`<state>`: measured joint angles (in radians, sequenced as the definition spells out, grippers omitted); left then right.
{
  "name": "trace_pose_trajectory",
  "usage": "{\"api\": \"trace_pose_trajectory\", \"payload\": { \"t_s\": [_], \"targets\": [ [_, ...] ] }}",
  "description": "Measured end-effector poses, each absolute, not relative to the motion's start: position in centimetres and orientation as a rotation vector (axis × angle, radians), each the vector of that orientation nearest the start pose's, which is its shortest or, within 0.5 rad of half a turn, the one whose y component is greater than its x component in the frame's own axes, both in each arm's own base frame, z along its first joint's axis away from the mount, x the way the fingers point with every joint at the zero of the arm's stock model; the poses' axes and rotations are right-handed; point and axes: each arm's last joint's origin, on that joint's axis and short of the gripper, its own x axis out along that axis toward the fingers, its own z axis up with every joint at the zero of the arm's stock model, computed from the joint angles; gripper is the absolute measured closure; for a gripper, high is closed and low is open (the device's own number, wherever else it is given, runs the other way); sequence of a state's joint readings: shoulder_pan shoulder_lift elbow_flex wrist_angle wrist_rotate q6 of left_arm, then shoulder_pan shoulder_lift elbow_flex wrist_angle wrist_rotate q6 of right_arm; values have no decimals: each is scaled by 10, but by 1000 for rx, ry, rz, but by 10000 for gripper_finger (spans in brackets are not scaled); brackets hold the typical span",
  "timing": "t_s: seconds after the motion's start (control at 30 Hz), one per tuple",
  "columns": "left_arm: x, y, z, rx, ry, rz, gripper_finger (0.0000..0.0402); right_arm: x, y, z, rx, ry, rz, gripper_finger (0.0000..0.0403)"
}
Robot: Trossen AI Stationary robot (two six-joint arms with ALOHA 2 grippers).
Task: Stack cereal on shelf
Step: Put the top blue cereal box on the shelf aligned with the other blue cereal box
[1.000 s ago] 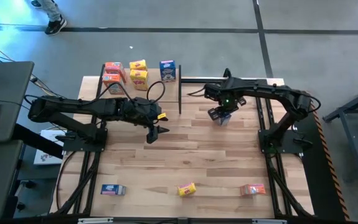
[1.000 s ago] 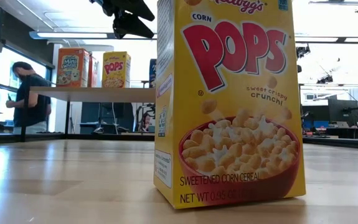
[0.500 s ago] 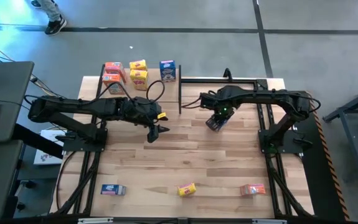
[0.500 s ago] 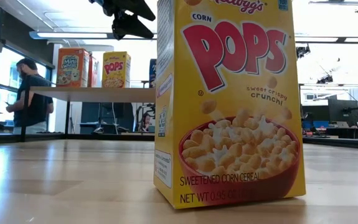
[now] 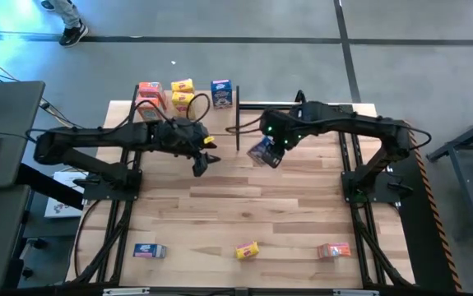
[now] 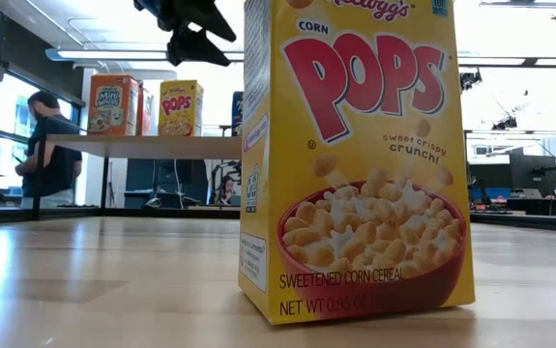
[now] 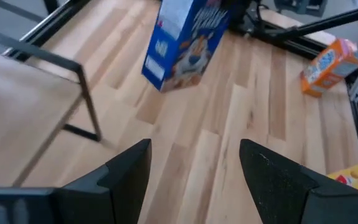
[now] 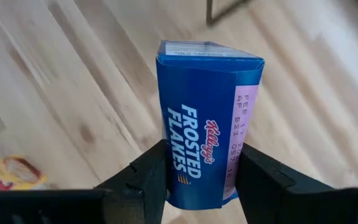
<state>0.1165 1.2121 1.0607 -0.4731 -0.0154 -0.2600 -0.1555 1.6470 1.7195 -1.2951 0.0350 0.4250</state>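
Cereal: blue Frosted Flakes box [image 5: 263,152] clamped in right gripper [image 5: 274,142], tilted in the air, carried left over the last second from mid-table to just beside the shelf's [image 5: 170,111] black post. Likely bound for the row already standing there, next to another blue box [image 5: 221,93]. Left gripper [image 5: 201,164] nearby, fingers apart, empty, nudged slightly toward the shelf.

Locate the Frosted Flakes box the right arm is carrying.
In the high view, the blue box hangs tilted in the right gripper, above the table just right of the shelf's black post.
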Motion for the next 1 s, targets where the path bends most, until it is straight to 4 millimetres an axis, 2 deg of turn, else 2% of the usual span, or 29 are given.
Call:
{"api": "trace_pose_trajectory", "payload": {
  "t_s": [0.27, 0.47, 0.7, 0.87, 1.0],
  "targets": [
    [244, 37, 325, -291, 575, 234, 167, 307, -54, 405, 258, 990, -394, 249],
    [243, 37, 327, -215, 567, 212, 167, 307, -62, 431, 85, 866, -345, 249],
    [243, 37, 327, -215, 567, 213, 167, 315, -79, 438, -119, 773, -303, 249],
    [243, 37, 327, -217, 567, 209, 167, 324, -94, 433, -180, 760, -286, 249],
    [243, 37, 327, -217, 567, 209, 167, 336, -105, 422, -192, 774, -222, 249]
  ]
}}
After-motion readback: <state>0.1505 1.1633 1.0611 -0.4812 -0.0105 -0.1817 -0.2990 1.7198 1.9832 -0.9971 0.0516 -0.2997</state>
